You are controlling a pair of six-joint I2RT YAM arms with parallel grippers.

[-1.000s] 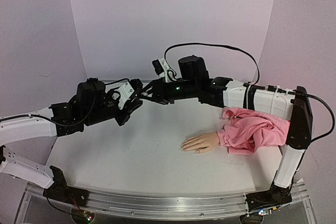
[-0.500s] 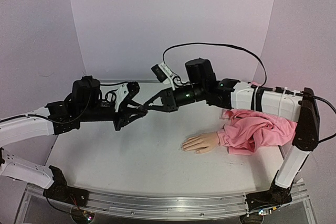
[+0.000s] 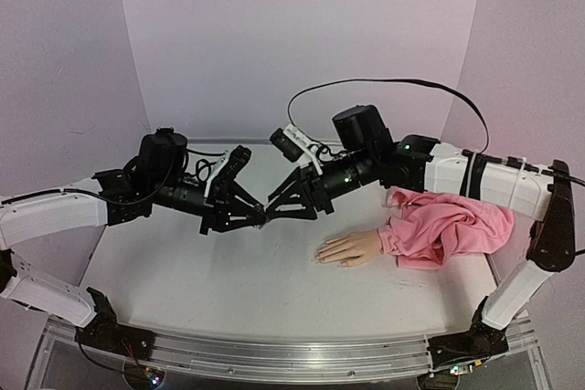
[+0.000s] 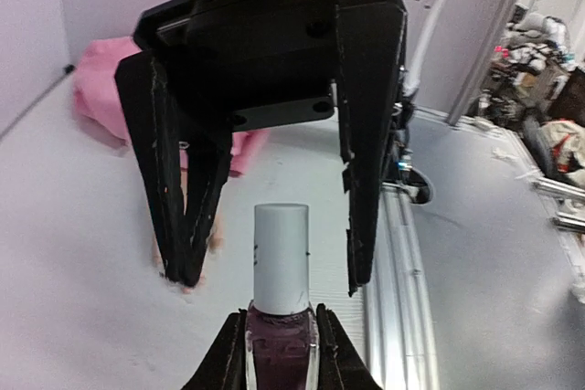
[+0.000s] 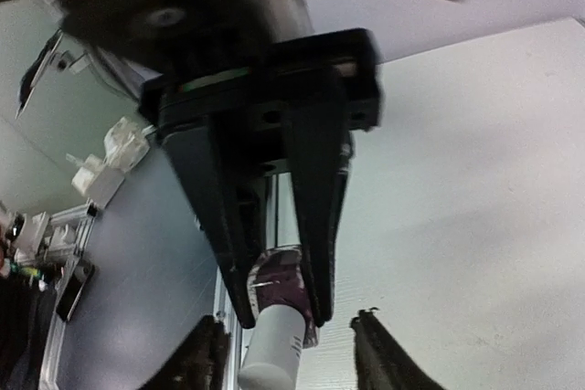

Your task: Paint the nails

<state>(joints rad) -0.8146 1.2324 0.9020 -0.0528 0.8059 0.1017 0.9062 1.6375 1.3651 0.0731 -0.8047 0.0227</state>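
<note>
While your left hand (image 3: pixel 255 219) stays out of the question, clenched on the dark glass body of the polish bottle (image 4: pixel 281 353), the move ahead turns on the pale cap (image 4: pixel 281 258) and your right hand (image 4: pixel 272 279). That hand is released, its two fingers parted and standing either side of the cap with a gap showing on each side in the left wrist view, so nothing is gripped there yet. The bottle's long axis runs from the left hand straight into the mouth of the right hand, which looks well lined up for closing on the cap and unscrewing it. The nails (image 3: pixel 322 253) are not yet in play: the mannequin hand (image 3: pixel 352 247) lies flat on the counter (image 3: pixel 228 289), well apart from the bottle, towards the robot's right and nearer the bases, fingertips pointing left, its pink sleeve (image 3: pixel 443 226) bunched under the right arm. The right arm is the nearer one; the nails are too small to judge for polish
</note>
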